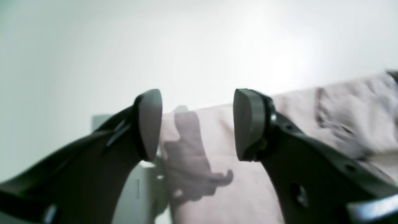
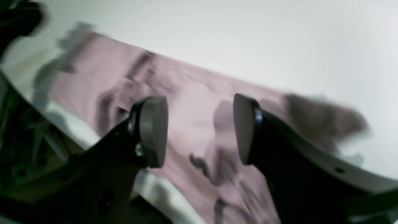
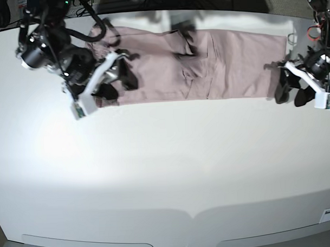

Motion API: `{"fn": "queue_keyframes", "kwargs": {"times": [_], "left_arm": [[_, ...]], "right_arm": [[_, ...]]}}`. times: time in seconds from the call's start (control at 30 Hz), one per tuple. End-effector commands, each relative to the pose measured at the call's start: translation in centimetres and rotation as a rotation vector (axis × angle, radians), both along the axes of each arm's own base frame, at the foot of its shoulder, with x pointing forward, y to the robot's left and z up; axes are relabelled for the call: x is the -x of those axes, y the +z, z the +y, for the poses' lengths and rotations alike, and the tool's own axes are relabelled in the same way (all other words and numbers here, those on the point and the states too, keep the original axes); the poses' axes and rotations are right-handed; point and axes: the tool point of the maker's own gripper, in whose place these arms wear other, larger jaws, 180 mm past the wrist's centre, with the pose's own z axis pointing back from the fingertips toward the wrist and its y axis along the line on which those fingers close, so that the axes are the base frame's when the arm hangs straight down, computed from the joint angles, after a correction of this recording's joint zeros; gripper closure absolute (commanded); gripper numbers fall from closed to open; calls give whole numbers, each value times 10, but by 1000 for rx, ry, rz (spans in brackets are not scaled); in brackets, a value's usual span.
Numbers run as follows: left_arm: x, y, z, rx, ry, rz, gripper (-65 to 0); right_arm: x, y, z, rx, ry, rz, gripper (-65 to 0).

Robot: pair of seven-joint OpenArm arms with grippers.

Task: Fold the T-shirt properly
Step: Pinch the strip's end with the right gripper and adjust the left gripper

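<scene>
The T-shirt lies as a long mauve-pink band across the far side of the white table, lightly wrinkled. My right gripper hovers over the band's left end near its front edge, open and empty. In the right wrist view the right gripper stands with its jaws wide apart above the T-shirt. My left gripper sits just off the band's right end, by its front corner, open with nothing in it. In the left wrist view the left gripper has the T-shirt showing beyond and between its spread jaws.
A small orange ring and dark cables sit at the table's far right, beside the left arm's base. The right arm's black body stands over the far left corner. White tabletop stretches from the shirt to the near edge.
</scene>
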Motion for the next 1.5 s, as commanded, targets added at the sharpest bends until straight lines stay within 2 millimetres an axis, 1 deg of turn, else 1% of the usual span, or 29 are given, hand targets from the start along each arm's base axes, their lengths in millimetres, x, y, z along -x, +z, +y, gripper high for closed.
{"fn": "queue_keyframes", "kwargs": {"times": [0.0, 0.1, 0.17, 0.27, 0.33, 0.4, 0.47, 0.53, 0.7, 0.77, 0.83, 0.93, 1.0, 1.13, 1.3, 1.47], "left_arm": [[-5, 14, 4, 0, 4, -52, -356], [-2, 12, 5, 0, 8, -46, -356], [2, 10, 5, 2, 10, -40, -356], [8, 5, 5, 3, 10, -24, -356], [12, 3, 5, 4, 10, -12, -356], [15, 1, 5, 6, 13, -12, -356], [18, 0, 5, 9, 15, -11, -356], [20, 0, 5, 12, 17, -14, -356], [22, -1, 6, 12, 19, -10, -356], [22, -1, 6, 12, 19, -10, -356], [22, -1, 6, 12, 19, -10, -356], [22, -1, 6, 12, 19, -11, -356], [22, -1, 6, 13, 19, -11, -356], [22, -1, 6, 12, 19, -11, -356], [22, -1, 6, 12, 19, -11, -356], [22, -1, 6, 11, 19, -10, -356]], "right_arm": [[-1, 11, -7, -35, -28, -22, -338], [11, 6, -45, 3, -113, 36, -338], [21, 1, -67, 36, -137, 87, -338], [30, -1, -91, 12, -173, 141, -338], [34, -8, -107, -9, -202, 188, -338], [38, -21, -122, -32, -231, 248, -339], [42, -32, -132, -67, -249, 301, -338], [41, -41, -137, -111, -260, 333, -338], [32, -65, -149, -170, -285, 391, -338], [28, -73, -150, -194, -286, 410, -338], [27, -83, -145, -213, -277, 442, -338], [31, -99, -131, -219, -240, 505, -338], [30, -106, -122, -212, -210, 520, -338], [27, -111, -99, -229, -161, 512, -338], [34, -119, -71, -235, -84, 543, -338], [39, -124, -53, -247, -50, 564, -338]]}}
